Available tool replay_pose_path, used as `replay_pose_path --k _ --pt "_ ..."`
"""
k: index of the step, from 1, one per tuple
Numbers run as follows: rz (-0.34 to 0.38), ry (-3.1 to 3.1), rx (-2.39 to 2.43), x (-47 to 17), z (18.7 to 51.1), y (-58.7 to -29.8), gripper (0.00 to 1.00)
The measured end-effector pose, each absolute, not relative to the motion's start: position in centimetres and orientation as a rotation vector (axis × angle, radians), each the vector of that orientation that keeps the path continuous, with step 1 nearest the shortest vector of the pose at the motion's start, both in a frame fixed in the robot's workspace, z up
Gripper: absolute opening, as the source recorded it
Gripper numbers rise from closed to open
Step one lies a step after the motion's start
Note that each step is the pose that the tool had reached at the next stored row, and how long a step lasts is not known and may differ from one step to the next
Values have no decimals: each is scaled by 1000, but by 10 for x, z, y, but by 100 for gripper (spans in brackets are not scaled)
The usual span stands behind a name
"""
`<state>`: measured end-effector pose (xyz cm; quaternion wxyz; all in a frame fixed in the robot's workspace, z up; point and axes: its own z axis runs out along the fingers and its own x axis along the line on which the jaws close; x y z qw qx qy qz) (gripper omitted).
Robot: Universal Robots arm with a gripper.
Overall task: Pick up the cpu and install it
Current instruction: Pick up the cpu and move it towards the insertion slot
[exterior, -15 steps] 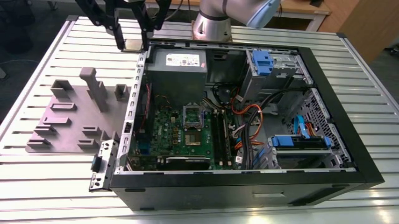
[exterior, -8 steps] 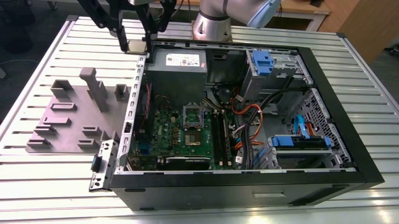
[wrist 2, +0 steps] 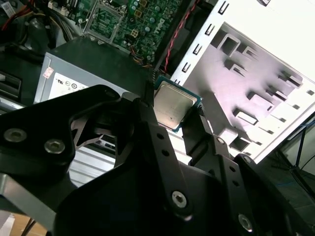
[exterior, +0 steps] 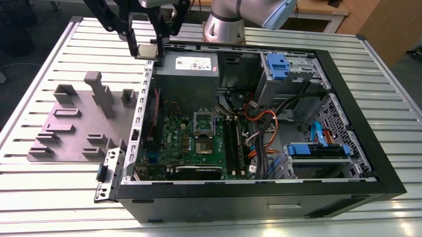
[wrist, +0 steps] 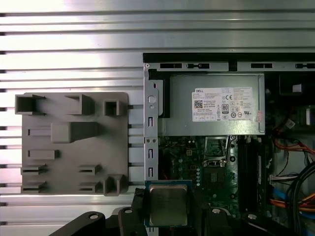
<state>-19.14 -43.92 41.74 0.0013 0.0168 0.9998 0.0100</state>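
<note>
The cpu (exterior: 146,51) is a small square chip with a shiny silver top and a green rim. It hangs in the air between the black fingers of my gripper (exterior: 146,48), which is shut on its two opposite edges. In the exterior view it hovers over the far corner of the open computer case (exterior: 343,123), at the exterior view's left, beside the power supply (exterior: 188,69). In both wrist views the cpu (wrist 2: 172,104) (wrist: 168,204) sits clamped in the gripper (wrist 2: 172,109) (wrist: 168,209). The motherboard socket (exterior: 204,144) (wrist: 216,169) lies bare, its metal frame (exterior: 203,121) swung up.
A grey fixture plate (exterior: 72,128) (wrist: 74,142) with raised blocks lies on the slatted table at the exterior view's left of the case. Inside the case are orange and black cables (exterior: 264,128), blue drive brackets (exterior: 316,148) and the case's metal side wall (exterior: 142,113).
</note>
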Motion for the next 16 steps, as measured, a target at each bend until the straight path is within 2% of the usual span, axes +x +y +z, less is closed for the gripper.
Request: replay_pose_path --k 16 --pt "31 3138 53 -184 417 -439 47"
